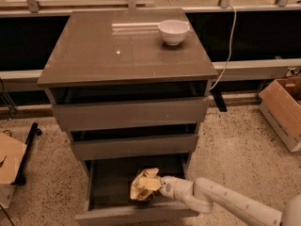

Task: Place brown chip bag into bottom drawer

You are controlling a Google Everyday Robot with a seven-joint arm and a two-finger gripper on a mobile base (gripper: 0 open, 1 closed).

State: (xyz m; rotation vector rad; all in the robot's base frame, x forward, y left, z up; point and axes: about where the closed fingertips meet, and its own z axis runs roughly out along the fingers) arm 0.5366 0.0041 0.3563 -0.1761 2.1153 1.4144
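Bottom centre of the frame: gripper [155, 186], inside the pulled-out bottom drawer [136, 215], clamped on the right edge of the brown chip bag [142, 186]. Reaches in on a white arm [225, 202] from the lower right corner. Bag: crumpled, standing up rather than lying flat, toward the right half of the drawer box, well behind the front panel; contact with the drawer floor impossible to judge. Above: two upper drawers, each slightly ajar with a dark gap over it. On the cabinet top [108, 55], toward the upper right: a white bowl [174, 31], upright. At the right edge, on the speckled floor: an open cardboard box [283, 111].
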